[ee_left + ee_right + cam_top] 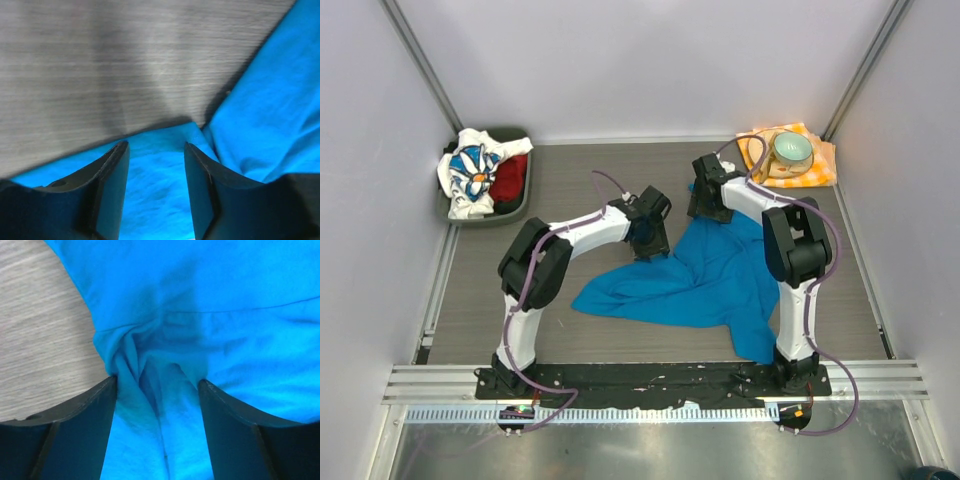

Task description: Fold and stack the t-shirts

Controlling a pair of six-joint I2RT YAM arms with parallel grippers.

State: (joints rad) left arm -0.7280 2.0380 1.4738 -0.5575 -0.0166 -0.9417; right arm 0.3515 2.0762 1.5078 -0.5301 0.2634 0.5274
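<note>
Bare tabletop (600, 165) runs open along the far wall, between the dark bin (485, 218) in the far left corner and the bowl (791, 150) on the checked napkin (822, 168) at far right. The spread blue t-shirt (705, 285) covers the middle; the near left is bare too.

White arms (590, 228), black joints (535, 262), purple cables (605, 180)
</note>
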